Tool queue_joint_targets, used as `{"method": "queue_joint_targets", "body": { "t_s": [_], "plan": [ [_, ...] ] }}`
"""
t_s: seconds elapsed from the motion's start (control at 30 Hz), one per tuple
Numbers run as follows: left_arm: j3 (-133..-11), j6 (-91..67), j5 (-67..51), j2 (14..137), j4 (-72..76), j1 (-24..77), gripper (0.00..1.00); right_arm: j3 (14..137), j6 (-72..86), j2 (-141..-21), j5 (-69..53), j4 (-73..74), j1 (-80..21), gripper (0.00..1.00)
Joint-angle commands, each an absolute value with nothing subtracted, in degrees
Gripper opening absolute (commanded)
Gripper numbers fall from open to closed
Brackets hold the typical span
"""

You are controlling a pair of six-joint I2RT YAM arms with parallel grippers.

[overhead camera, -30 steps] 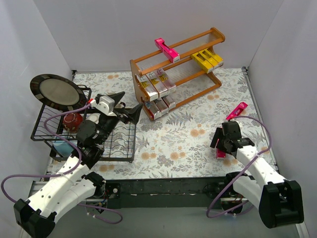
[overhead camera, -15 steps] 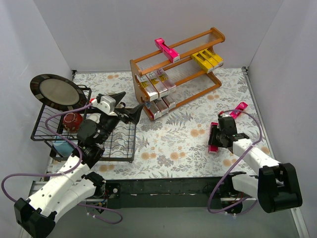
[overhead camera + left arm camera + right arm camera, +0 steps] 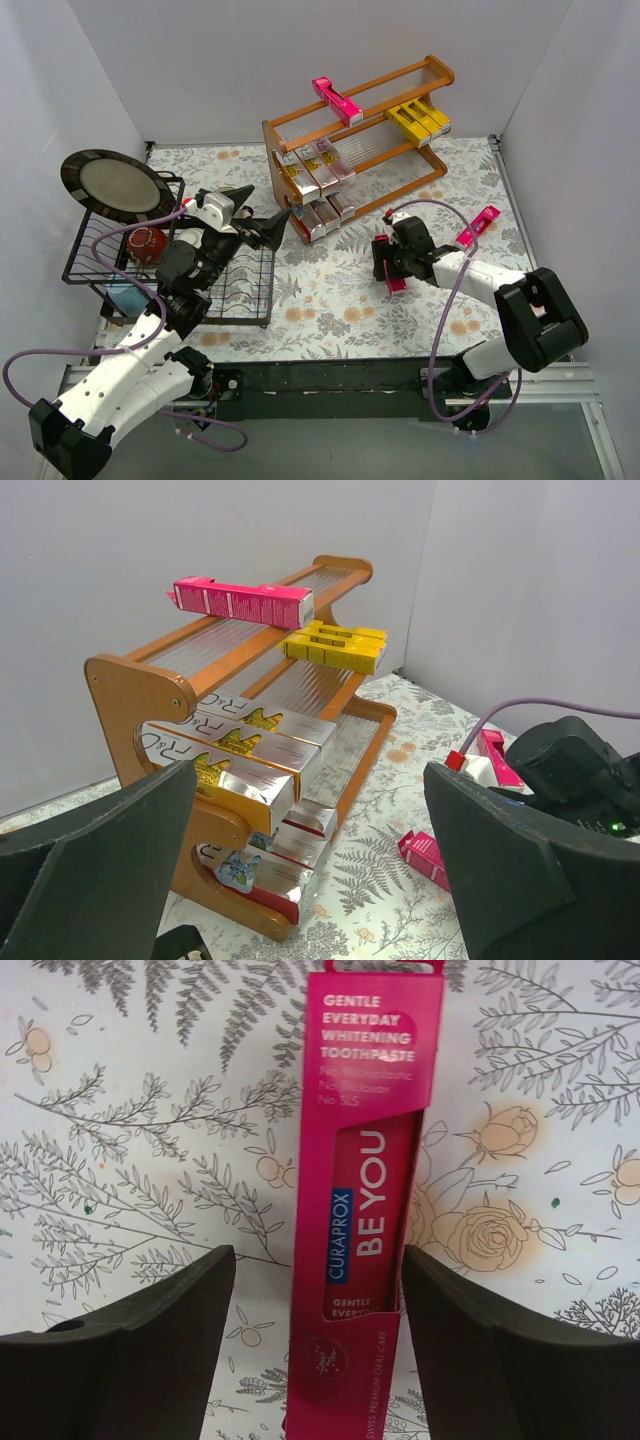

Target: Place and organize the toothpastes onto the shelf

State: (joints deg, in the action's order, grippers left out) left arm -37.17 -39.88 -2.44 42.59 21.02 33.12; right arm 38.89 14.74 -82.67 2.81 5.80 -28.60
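**Right tool straddling a pink toothpaste box, not squeezing it**

So the right tool (image 3: 318,1260) is pointed down at the surface (image 3: 330,310) with one finger on each side of a magenta carton (image 3: 365,1190). The jaws are apart. There's clear floral cloth between the left finger and the box, while the right finger sits right at the box's edge, and I can't tell if it's touching. The box lies flat on the surface, lengthwise between the fingers. The right arm reaches low and leftward from its base, ending a bit in front of the shelf (image 3: 135,690).

A second magenta carton (image 3: 478,223) lies further right on the surface, near the wall.

The shelf is at the back. There's one pink box (image 3: 336,99) on the top tier, yellow boxes (image 3: 418,120) at the right end of the middle tier, silver boxes (image 3: 315,168) at its left end, and more silver ones (image 3: 325,215) on the bottom tier.

The left tool (image 3: 262,212) is spread wide with nothing in it, hovering above the corner of the black dish rack (image 3: 90,262) and facing the shelf. The rack holds a dark plate (image 3: 115,185) and a red cup (image 3: 147,243).
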Motion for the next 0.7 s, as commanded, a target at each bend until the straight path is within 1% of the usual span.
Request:
{"method": "queue_joint_targets", "body": {
  "t_s": [0.0, 0.03, 0.13, 0.17, 0.37, 0.47, 0.67],
  "plan": [
    [-38.1, -39.5, -2.8, 41.9, 20.7, 33.2, 0.98, 38.2, 13.9, -80.3, 3.2, 1.3, -31.2, 0.78],
    [-38.1, -39.5, -2.7, 41.9, 20.8, 33.3, 0.98, 37.1, 14.0, -79.2, 4.7, 0.7, -31.6, 0.80],
    [-38.1, -39.6, -3.2, 41.7, 20.8, 33.2, 0.98, 30.9, 14.9, -73.2, 8.0, -3.2, -33.2, 0.81],
    [-38.1, -39.7, -3.3, 41.5, 20.7, 33.2, 0.98, 28.8, 15.2, -69.6, 8.7, -4.2, -34.0, 0.81],
    [-38.1, -39.8, -3.1, 41.5, 20.7, 33.2, 0.98, 16.6, 19.0, -57.4, 14.1, -8.5, -35.4, 0.80],
    [-38.1, -40.0, -3.3, 41.7, 20.8, 33.3, 0.98, 12.3, 19.4, -53.4, 14.5, -10.9, -36.2, 0.78],
    [-38.1, -40.2, -3.5, 42.0, 20.8, 33.2, 0.98, 6.9, 18.4, -50.4, 15.7, -18.7, -37.4, 0.75]
  ]
}}
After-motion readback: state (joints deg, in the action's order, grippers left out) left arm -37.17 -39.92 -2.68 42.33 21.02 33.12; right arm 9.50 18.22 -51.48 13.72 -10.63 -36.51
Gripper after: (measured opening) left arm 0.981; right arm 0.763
